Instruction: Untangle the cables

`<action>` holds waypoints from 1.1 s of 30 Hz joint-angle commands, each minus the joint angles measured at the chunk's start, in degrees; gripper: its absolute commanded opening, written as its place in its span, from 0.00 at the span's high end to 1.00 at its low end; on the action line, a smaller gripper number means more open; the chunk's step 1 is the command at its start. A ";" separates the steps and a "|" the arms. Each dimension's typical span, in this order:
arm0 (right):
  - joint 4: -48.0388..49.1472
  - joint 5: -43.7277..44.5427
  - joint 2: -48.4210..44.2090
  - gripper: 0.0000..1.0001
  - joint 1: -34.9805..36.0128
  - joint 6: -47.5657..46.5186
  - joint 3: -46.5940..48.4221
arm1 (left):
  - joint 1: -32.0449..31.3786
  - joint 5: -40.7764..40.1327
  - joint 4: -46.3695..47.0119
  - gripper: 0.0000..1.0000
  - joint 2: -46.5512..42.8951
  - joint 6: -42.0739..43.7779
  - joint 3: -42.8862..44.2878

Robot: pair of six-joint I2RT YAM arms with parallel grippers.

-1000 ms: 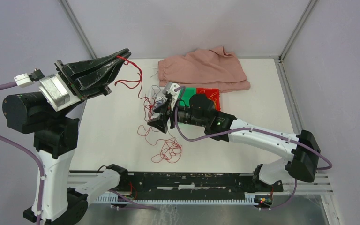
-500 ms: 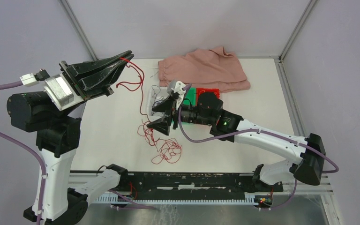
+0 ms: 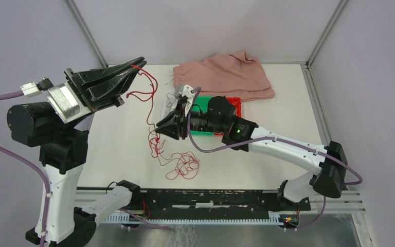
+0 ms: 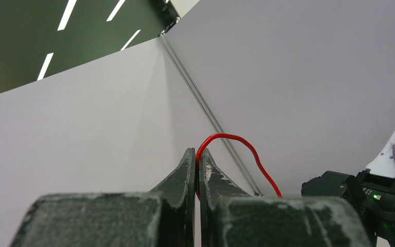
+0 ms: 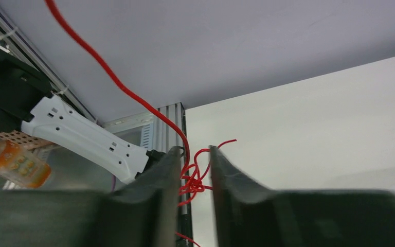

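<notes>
My left gripper [image 3: 140,64] is raised high at the left and shut on one end of the red cable [image 3: 154,85]. In the left wrist view the red cable [image 4: 236,141] arcs out of the closed tips of the left gripper [image 4: 196,154]. The cable hangs down to a loose pile [image 3: 183,167] on the table. My right gripper [image 3: 159,129] sits mid-table with its jaws slightly apart around a red knot [image 5: 194,181] of that cable; the gripper [image 5: 195,153] is not clamped on it. The yellow and dark purple-blue cables do not show clearly.
A pink cloth [image 3: 226,74] lies at the back of the white table [image 3: 118,149]. A clear tray [image 3: 165,105] and green [image 3: 205,131] and red [image 3: 234,102] trays lie under the right arm. Enclosure walls close the sides and back.
My right gripper has risen a little and turned slightly. The left gripper has stayed raised with the cable end.
</notes>
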 commanded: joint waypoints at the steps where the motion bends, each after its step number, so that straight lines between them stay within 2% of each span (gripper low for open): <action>1: 1.78 2.79 0.14 0.55 0.08 0.83 3.57 | 0.25 0.47 1.87 0.97 -0.54 -3.13 0.23; 3: 2.40 3.58 -0.21 0.33 0.04 0.96 2.57 | 0.28 0.60 1.77 0.97 -0.42 -3.14 0.67; 5: 3.91 2.51 -0.49 0.30 0.11 1.25 1.63 | 0.23 0.73 1.79 0.97 -0.46 -3.19 0.76; 7: 4.40 0.96 -0.38 0.33 0.08 1.39 1.80 | 0.23 0.70 1.90 0.97 -0.44 -3.19 0.74; 8: 4.18 0.85 -0.16 0.39 0.07 1.40 2.15 | 0.24 0.66 1.90 0.97 -0.42 -3.24 0.73; 12: 2.67 2.11 0.09 0.90 0.05 0.99 3.53 | 0.26 0.46 1.99 0.97 -0.59 -3.88 0.28; 13: 3.03 2.78 -0.36 0.98 0.05 1.34 3.28 | 0.30 0.03 1.50 0.95 -0.88 -3.97 -0.12; 14: 3.53 3.31 -0.93 0.99 -0.01 1.85 3.01 | 0.20 -0.56 0.35 0.85 -1.17 -4.12 -0.71; 16: 4.99 3.57 -2.44 0.99 -0.63 3.95 2.48 | 0.25 -2.18 -4.18 0.50 -2.11 -3.59 -2.77; 18: 8.84 1.35 -3.91 0.99 -2.06 7.97 1.02 | 0.27 -3.44 -10.21 0.23 -3.63 -1.91 -5.85; 20: 12.00 0.14 -5.80 0.99 -3.76 11.94 -0.89 | 0.26 -4.63 -16.75 0.13 -5.34 -2.34 -8.77; 22: 14.52 -0.22 -8.35 0.99 -5.23 15.06 -3.30 | 0.25 -0.80 -24.48 0.05 -6.75 -0.87 -11.16; 27: 16.49 -1.57 -13.00 0.99 -7.02 19.04 -7.07 | 0.30 6.00 -31.47 0.06 -10.92 1.42 -18.05; 31: 21.19 -2.34 -14.91 0.99 -7.71 23.04 -9.56 | 0.17 13.73 -38.30 0.10 -11.89 10.12 -19.41; 33: 24.09 -3.29 -14.71 0.99 -7.86 25.67 -9.77 | 0.26 14.03 -39.99 0.12 -11.56 11.64 -20.11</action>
